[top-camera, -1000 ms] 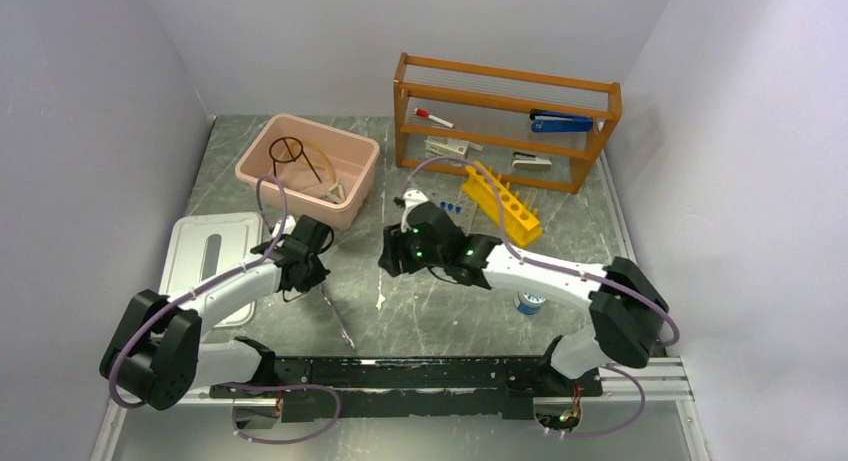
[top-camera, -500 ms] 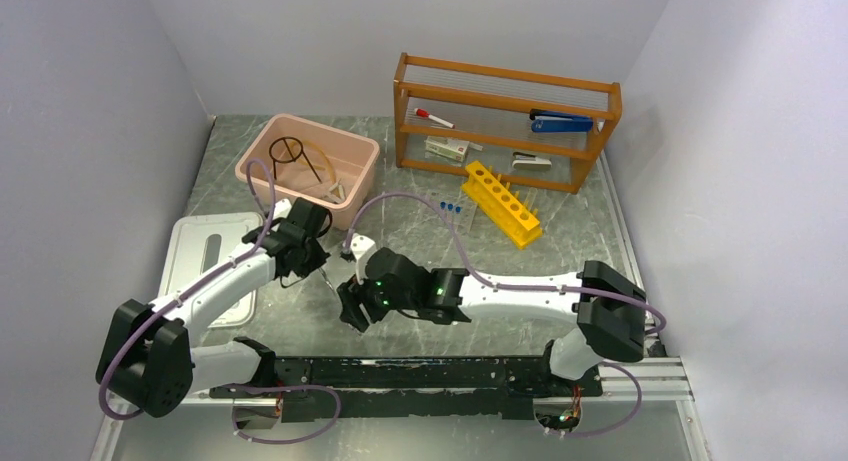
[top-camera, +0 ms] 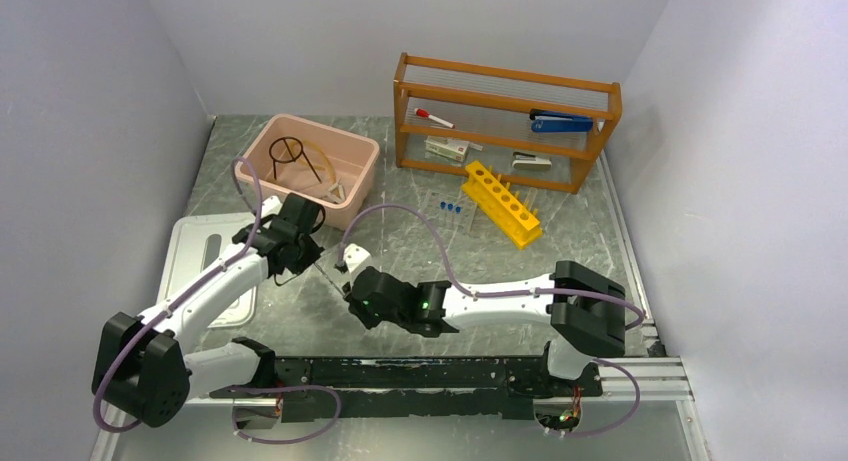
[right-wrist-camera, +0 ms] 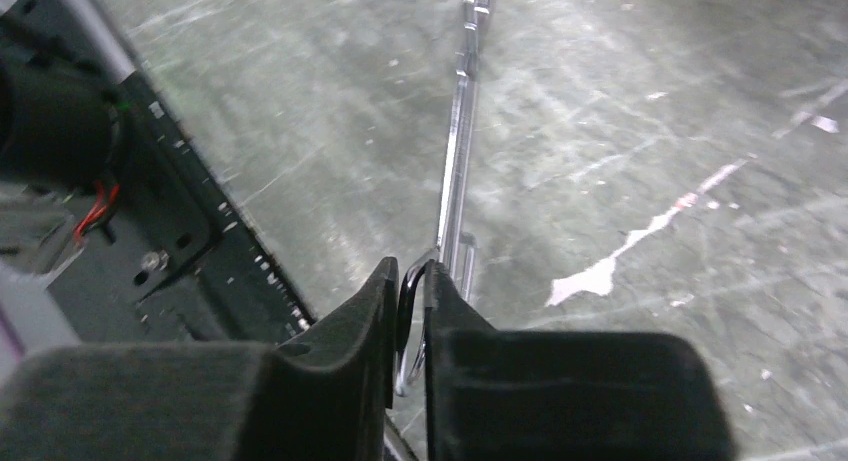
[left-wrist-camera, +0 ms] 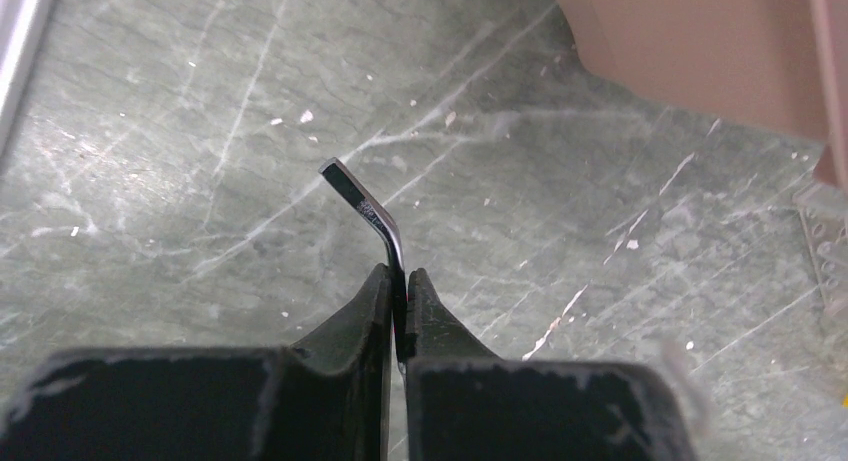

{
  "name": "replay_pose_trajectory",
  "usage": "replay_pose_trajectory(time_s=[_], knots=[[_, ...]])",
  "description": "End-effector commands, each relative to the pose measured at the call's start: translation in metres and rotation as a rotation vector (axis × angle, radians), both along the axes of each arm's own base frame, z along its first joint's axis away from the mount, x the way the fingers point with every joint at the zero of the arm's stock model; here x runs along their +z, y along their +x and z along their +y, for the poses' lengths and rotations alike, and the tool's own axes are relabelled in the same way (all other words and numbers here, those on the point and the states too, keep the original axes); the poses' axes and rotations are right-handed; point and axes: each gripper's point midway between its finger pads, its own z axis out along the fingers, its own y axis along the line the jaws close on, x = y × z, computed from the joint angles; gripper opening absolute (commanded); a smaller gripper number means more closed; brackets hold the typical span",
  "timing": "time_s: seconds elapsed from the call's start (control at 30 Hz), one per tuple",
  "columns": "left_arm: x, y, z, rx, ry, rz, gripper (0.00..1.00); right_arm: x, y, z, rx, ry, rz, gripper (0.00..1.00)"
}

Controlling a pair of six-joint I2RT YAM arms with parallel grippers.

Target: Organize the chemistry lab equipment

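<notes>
Two white-shelled arms, the left arm and the right arm, both with chunky black joints. Lilac cables loop off each. Green lights glow near the right wrist. Black fingers, edges scuffed pale. Red wires and a small screw by the black base rail.

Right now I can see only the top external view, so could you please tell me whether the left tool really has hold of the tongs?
Observer: Yes. Its wrist view shows the left tool pinched shut on a thin arm of the silvery metal tongs, just below the bent tip.
Operator: Thank you. And what is the right tool doing?
Observer: The right tool is closed on the tongs' other end, where the wire bends into a loop between its fingers.
</notes>
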Motion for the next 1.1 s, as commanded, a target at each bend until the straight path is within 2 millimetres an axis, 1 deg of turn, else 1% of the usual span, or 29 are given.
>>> replay_pose_trajectory(time_s=[0.0,0.03,0.13,0.23,0.3,0.37,0.43,0.53,0.63,0.73,0.83,0.9,0.93,1.0,1.07], knots=[[0.014,0.000,0.000,0.002,-0.016,-0.007,0.05,0.022,0.024,0.001,-0.083,0.061,-0.109,0.02],[0.015,0.000,0.000,0.000,-0.015,-0.007,0.05,0.023,0.025,0.001,-0.085,0.056,-0.116,0.00],[0.023,0.002,0.001,-0.007,-0.017,-0.030,0.05,0.027,0.029,-0.002,-0.090,0.042,-0.141,0.00],[0.031,0.005,-0.004,-0.037,-0.035,-0.054,0.06,0.034,0.026,-0.001,-0.060,0.062,-0.146,0.00],[0.033,0.006,-0.008,-0.068,-0.046,-0.061,0.15,0.042,0.022,0.001,-0.033,0.086,-0.141,0.00],[0.033,0.005,-0.009,-0.099,-0.041,-0.063,0.27,0.049,0.021,0.005,-0.013,0.109,-0.131,0.00],[0.031,0.003,-0.010,-0.121,-0.046,-0.063,0.42,0.050,0.021,0.008,-0.006,0.118,-0.115,0.00],[0.028,-0.001,-0.017,-0.161,-0.075,-0.066,0.58,0.049,0.023,0.011,-0.014,0.125,-0.088,0.00],[0.026,-0.004,-0.019,-0.183,-0.092,-0.072,0.68,0.046,0.027,0.013,-0.032,0.126,-0.067,0.00],[0.027,-0.007,-0.021,-0.206,-0.109,-0.091,0.74,0.045,0.030,0.014,-0.042,0.136,-0.048,0.00],[0.027,-0.010,-0.028,-0.236,-0.143,-0.102,0.76,0.044,0.035,0.013,-0.064,0.147,-0.026,0.00],[0.024,-0.013,-0.034,-0.255,-0.174,-0.095,0.73,0.046,0.038,0.013,-0.076,0.159,-0.018,0.00],[0.021,-0.015,-0.037,-0.267,-0.192,-0.094,0.70,0.047,0.040,0.013,-0.084,0.165,-0.012,0.00],[0.018,-0.016,-0.044,-0.290,-0.224,-0.096,0.61,0.050,0.042,0.014,-0.083,0.184,-0.001,0.00],[0.016,-0.015,-0.048,-0.304,-0.241,-0.099,0.49,0.055,0.043,0.015,-0.081,0.205,0.006,0.00]])
